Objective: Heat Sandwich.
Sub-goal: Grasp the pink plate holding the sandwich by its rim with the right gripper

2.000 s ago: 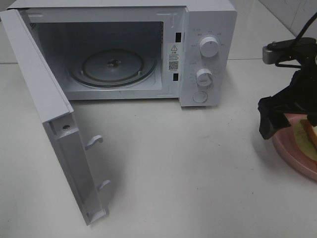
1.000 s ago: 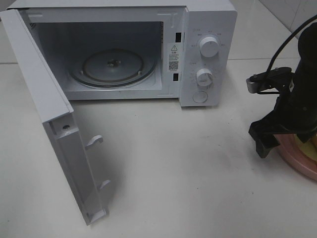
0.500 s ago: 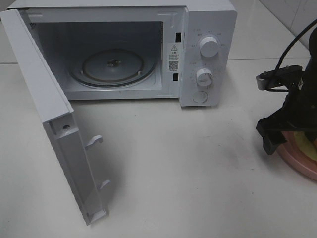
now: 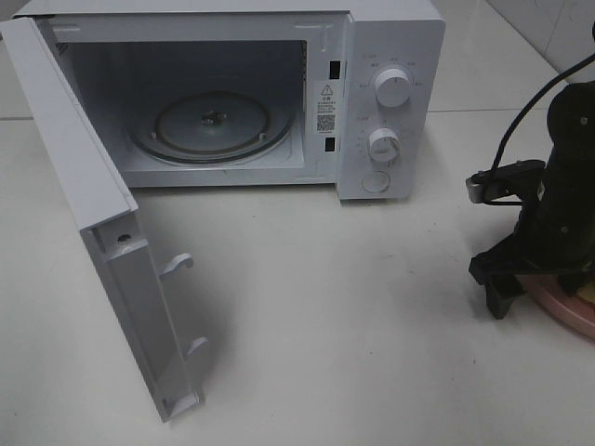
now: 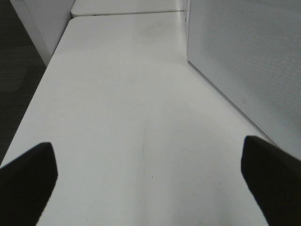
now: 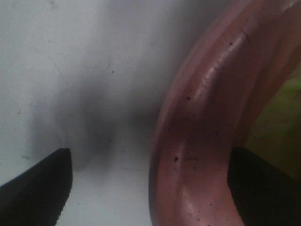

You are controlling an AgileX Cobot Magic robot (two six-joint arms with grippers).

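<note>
Exterior high: over the last two seconds the right arm has come down from above the plate to table level at the plate's edge nearest the microwave. It now blocks most of the sandwich, which showed plainly on the plate earlier. Only a pale sliver shows at the frame's right edge. Plate and sandwich haven't moved, so no transfer has started. My read: it's lining up to grab the plate by the rim and carry the sandwich on it.

Right wrist: right gripper has its jaws wide, one outside the pink rim over the table, the other inside over the plate. The rim sits between them and nothing is pinched yet. Can't tell whether either fingertip touches the plate. The yellow-green patch inside the rim looks like the sandwich's lettuce edge.

Microwave door stands fully open and the turntable is bare, so the drop spot is ready.

Left wrist: left gripper is spread wide, holds nothing, and hangs over bare table beside the microwave's side wall.
</note>
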